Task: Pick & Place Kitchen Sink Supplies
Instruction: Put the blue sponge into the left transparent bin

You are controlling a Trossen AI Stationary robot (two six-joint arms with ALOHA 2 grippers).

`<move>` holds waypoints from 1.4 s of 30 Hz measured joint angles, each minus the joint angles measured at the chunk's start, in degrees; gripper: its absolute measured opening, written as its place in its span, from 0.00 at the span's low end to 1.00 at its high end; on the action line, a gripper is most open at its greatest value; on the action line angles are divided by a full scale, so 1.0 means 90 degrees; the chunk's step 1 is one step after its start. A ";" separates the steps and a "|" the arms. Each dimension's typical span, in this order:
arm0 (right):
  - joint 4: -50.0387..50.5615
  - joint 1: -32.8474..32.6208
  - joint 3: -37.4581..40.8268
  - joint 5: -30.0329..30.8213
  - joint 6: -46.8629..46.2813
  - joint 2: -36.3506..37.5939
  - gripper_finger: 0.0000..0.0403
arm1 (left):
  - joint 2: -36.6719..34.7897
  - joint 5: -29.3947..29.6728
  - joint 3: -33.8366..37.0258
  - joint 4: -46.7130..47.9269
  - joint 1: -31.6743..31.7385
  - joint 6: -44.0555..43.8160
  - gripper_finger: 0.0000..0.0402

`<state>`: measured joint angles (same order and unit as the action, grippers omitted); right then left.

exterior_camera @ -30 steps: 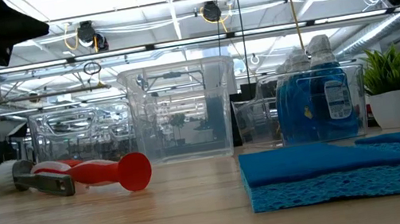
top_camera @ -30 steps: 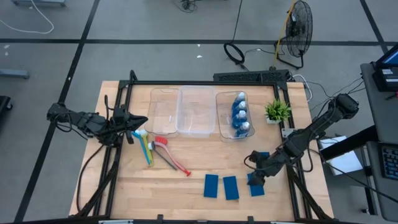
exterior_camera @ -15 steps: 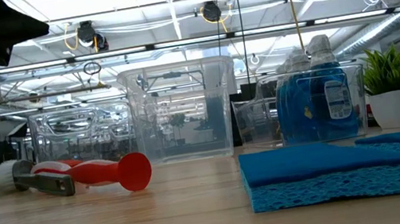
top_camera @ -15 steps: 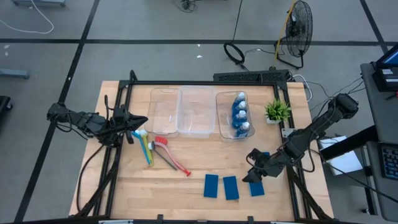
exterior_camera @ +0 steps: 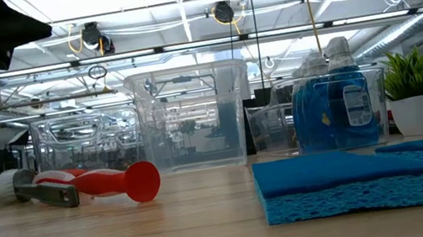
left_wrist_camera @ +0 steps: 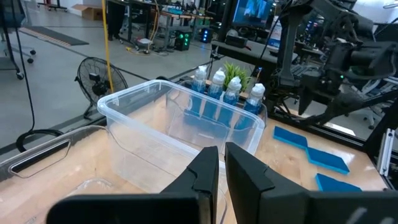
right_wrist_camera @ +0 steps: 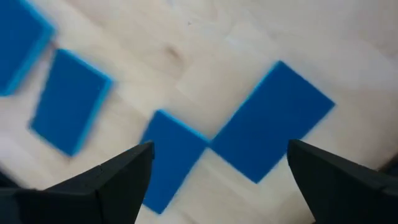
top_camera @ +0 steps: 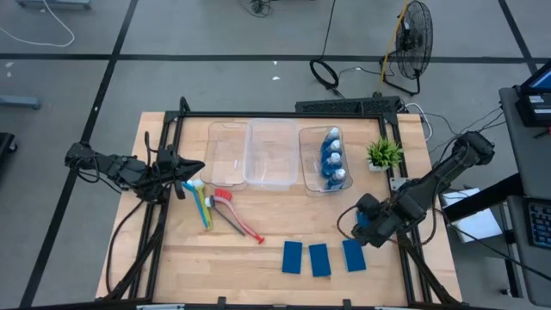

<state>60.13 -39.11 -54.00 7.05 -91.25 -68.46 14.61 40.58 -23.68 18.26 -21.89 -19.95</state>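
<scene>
Three blue sponges (top_camera: 293,257) (top_camera: 320,259) (top_camera: 353,255) lie flat in a row near the table's front edge. A fourth sponge (right_wrist_camera: 270,121) lies just behind them, corner to corner with the nearest one (right_wrist_camera: 171,158). My right gripper (top_camera: 366,227) (right_wrist_camera: 217,186) hangs open above these two, pointing down, touching nothing. The blue-and-white bottles (top_camera: 332,159) stand in the right-hand clear bin (top_camera: 306,172). The brushes (top_camera: 207,205), one of them red (top_camera: 241,220), lie on the table at the left. My left gripper (top_camera: 194,170) (left_wrist_camera: 222,168) is shut and empty, held level above the brushes' far ends.
Two more clear bins (top_camera: 229,155) (top_camera: 274,153) stand at the back centre, left of the bottle bin. A small potted plant (top_camera: 384,153) sits at the back right. Black frame rails (top_camera: 172,138) run along the table's left, far and right sides.
My right gripper has risen a little and tipped from a slant to pointing nearly straight down over the sponges at the right, staying open. The sponges lie where they were.
</scene>
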 joint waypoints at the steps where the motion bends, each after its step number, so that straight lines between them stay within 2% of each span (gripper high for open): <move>1: 0.0029 0.0000 -0.0002 -0.0067 -0.0017 -0.0095 0.89 | 0.0000 0.0002 0.0002 0.0001 0.0000 -0.0002 0.08; 5: 0.0252 0.0000 0.0029 -0.0301 -0.0243 -0.0552 0.89 | 0.0000 0.0004 0.0001 0.0005 0.0002 -0.0001 0.08; 29: 0.0313 0.0268 0.0064 -0.0265 -0.0590 -0.2183 0.89 | 0.0000 0.0004 0.0000 0.0005 0.0000 -0.0001 0.08; 42: -0.1290 0.0260 0.0877 -0.0323 -0.0276 -0.2131 0.89 | 0.0000 -0.0003 0.0002 0.0010 0.0002 0.0001 0.08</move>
<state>48.53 -36.77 -46.11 4.15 -93.73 -87.64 14.61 40.56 -23.66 18.35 -21.87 -19.94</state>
